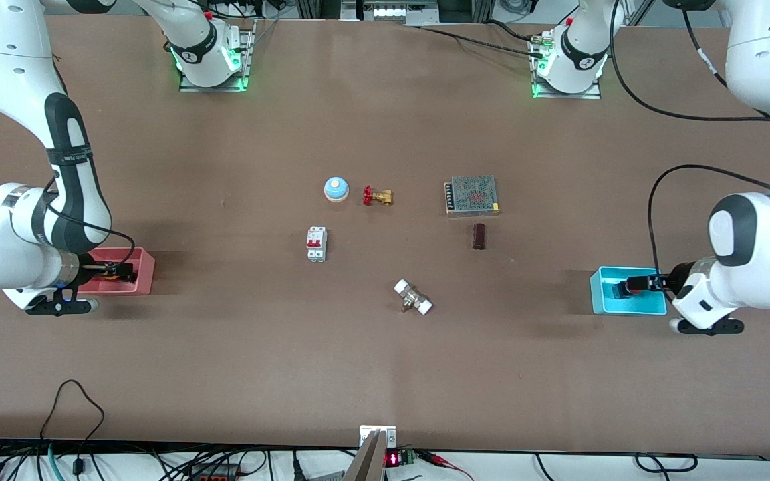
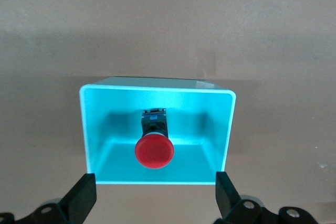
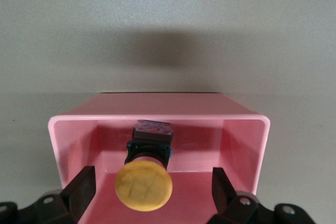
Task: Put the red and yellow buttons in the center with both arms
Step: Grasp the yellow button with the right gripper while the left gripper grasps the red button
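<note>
The red button (image 2: 154, 150) lies on its side in a cyan bin (image 2: 157, 95) at the left arm's end of the table; it also shows in the front view (image 1: 632, 285). My left gripper (image 2: 154, 184) is open over the bin's rim, apart from the button, and shows in the front view (image 1: 650, 282). The yellow button (image 3: 144, 184) lies in a pink bin (image 3: 157, 111) at the right arm's end (image 1: 111, 269). My right gripper (image 3: 151, 179) is open, one finger on each side of the yellow cap without touching it (image 1: 121, 271). The brown tabletop's center (image 1: 385, 257) is bare.
Round the center lie a blue dome with a cream base (image 1: 335, 189), a brass valve with a red handwheel (image 1: 377, 196), a white circuit breaker (image 1: 316, 244), a mesh-topped power supply (image 1: 472, 195), a dark brown block (image 1: 478, 236) and a white-ended fitting (image 1: 413, 297).
</note>
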Robot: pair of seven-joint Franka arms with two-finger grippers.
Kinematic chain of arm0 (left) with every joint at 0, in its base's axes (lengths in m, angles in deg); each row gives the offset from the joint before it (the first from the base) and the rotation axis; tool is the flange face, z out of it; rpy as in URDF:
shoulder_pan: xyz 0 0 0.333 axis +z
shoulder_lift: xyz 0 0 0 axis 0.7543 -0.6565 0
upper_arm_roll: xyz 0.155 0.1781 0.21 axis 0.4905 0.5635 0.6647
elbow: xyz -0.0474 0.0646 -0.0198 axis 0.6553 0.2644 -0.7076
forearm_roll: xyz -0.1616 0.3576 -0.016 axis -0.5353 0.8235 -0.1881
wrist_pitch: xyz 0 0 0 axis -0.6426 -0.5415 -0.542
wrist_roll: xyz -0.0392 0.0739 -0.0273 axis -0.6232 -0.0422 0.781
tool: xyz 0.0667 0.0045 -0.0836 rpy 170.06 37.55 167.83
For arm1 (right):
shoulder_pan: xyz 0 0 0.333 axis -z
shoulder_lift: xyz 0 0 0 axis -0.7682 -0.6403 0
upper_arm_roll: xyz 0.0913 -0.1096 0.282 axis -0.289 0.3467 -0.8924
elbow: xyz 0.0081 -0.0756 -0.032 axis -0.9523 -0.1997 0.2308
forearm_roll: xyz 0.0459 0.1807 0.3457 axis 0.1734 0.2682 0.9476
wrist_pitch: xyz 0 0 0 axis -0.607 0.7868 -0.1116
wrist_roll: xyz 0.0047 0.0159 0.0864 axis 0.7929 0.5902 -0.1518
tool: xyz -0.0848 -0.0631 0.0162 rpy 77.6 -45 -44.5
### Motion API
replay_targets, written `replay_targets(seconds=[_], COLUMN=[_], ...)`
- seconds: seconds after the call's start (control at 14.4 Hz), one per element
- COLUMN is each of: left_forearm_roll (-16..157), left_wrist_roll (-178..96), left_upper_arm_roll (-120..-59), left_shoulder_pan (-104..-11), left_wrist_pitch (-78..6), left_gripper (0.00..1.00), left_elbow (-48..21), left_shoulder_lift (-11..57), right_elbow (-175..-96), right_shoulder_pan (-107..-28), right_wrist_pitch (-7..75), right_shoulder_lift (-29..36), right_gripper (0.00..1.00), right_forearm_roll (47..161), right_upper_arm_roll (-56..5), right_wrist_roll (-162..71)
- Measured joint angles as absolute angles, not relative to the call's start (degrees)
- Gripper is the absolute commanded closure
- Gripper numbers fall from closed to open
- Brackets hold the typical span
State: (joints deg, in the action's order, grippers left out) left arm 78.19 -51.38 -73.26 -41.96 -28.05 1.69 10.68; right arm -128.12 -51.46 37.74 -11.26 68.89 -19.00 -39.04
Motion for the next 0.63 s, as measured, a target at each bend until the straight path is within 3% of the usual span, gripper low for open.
replay_targets(seconds=[0.28,0.63], left_forearm_roll=[78.2,78.8], left_wrist_roll=[-51.1,-50.9], left_upper_arm_roll=[-73.3,-73.2], left_shoulder_pan=[-42.3,-42.3], left_wrist_pitch=[-31.4,-33.4], left_gripper=[0.05,0.28], left_elbow=[-1.3,-3.0], left_shoulder_lift=[9.7,9.5], right_elbow=[-128.1,-128.1], right_shoulder_pan=[-51.1,-51.1], right_wrist_pitch=[37.7,37.7], right_shoulder_lift=[-11.3,-11.3], right_gripper=[0.46,0.71], right_forearm_roll=[68.9,68.9], right_upper_arm_roll=[-19.0,-19.0], right_wrist_roll=[-38.2,-38.0])
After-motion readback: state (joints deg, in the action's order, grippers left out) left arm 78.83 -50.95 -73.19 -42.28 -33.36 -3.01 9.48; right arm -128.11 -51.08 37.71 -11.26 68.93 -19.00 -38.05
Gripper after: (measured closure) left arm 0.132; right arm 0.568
